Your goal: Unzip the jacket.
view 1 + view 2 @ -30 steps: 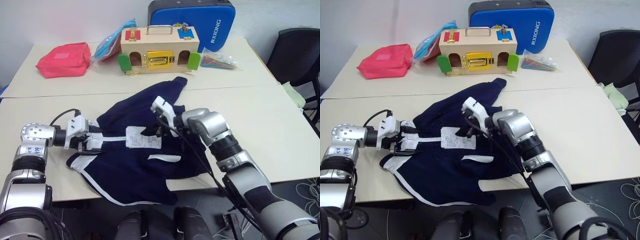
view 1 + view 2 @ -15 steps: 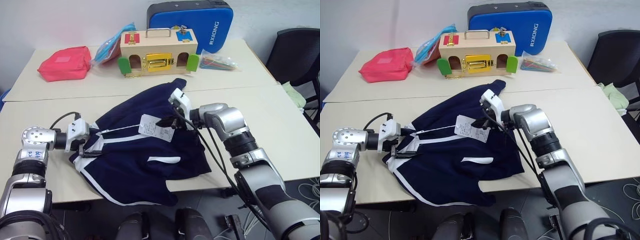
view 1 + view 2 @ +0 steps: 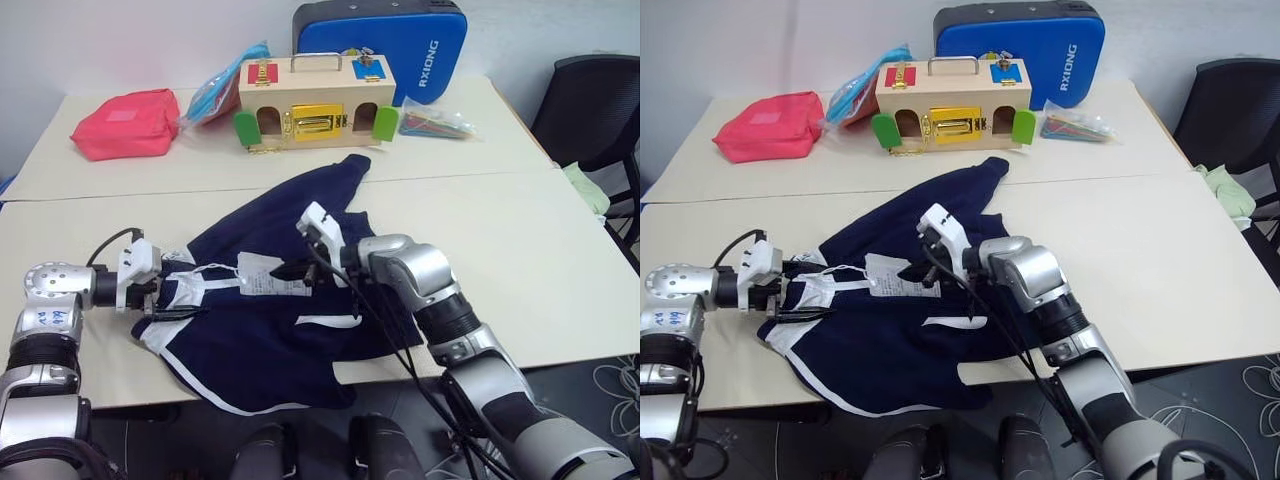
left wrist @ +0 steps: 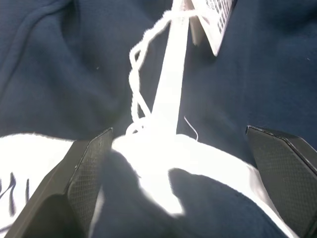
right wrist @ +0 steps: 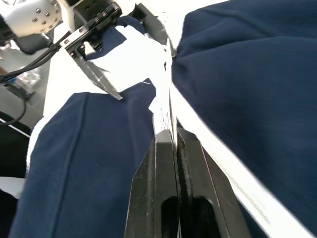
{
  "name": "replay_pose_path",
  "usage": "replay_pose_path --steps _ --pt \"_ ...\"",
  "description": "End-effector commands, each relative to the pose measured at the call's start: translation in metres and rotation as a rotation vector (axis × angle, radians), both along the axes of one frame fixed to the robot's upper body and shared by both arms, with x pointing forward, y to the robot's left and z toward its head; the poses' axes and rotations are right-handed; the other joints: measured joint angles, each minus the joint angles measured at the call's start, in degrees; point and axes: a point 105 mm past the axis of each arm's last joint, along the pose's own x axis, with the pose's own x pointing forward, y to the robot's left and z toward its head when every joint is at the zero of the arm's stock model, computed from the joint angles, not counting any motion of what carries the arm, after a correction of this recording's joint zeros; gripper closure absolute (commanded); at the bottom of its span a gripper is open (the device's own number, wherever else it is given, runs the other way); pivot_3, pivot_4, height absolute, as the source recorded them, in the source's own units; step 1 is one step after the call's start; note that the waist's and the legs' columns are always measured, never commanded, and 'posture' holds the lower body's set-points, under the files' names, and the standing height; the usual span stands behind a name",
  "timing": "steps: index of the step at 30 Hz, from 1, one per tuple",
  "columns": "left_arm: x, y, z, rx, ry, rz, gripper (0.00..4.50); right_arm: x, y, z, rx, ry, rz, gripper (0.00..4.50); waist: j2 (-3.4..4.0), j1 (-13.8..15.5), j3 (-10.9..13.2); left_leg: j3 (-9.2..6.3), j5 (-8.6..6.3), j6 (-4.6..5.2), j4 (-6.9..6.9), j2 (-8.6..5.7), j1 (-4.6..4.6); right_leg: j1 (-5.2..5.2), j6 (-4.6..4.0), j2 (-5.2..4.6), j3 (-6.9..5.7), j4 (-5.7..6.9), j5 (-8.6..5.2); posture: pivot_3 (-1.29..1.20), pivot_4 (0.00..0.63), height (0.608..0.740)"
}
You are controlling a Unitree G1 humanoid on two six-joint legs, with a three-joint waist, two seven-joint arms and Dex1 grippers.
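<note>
Jacket is spread on near table; red pouch, wooden box, blue case are behind. Left gripper is spread at collar; right gripper is pinched on hang tag.

A: Where is the big dark blue soft jacket?

B: On the near table, hanging a bit over the front edge.

A: What is behind it?

B: A small wooden box with a handle. A red cloth pouch lies far left, a blue hard case behind the box.
</note>
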Motion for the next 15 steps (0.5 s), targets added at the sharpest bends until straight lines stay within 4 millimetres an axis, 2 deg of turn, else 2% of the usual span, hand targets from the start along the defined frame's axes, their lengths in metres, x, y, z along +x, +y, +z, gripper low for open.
replay_pose_path --steps 1,8,12,15 --pt "-0.0016 0.0085 0.0162 0.018 -0.077 0.002 0.00 -0.0019 0.0010 0.0132 0.037 -0.036 0.012 4.45 0.00 0.0 0.0 0.00 0.00 0.01 0.00 0.00 -0.01 0.00 0.00 0.00 0.00 -0.02 0.00 0.00 0.150 0.740" --pt "-0.0024 0.0114 0.0251 0.005 -0.070 -0.006 0.00 0.0021 -0.0026 0.0136 0.039 -0.038 -0.008 4.45 -0.04 0.1 0.0 0.00 -0.01 0.02 0.02 -0.02 -0.07 -0.02 0.00 0.00 -0.02 -0.05 0.00 0.00 0.150 0.740" --pt "-0.0010 0.0084 0.0238 0.000 -0.082 -0.011 0.80 0.0008 -0.0021 0.0117 0.040 -0.031 -0.008 4.50 -0.05 0.1 0.0 0.00 -0.01 0.02 0.01 -0.02 -0.07 -0.03 0.00 0.01 -0.03 -0.05 0.00 0.00 0.150 0.740" --pt "0.0004 0.0076 0.0228 -0.002 -0.082 -0.004 1.76 0.0006 -0.0029 0.0106 0.037 -0.028 -0.010 4.50 -0.05 0.0 0.0 0.00 -0.01 0.02 0.00 -0.01 -0.08 -0.03 0.00 0.01 -0.03 -0.04 0.00 0.00 0.150 0.740"
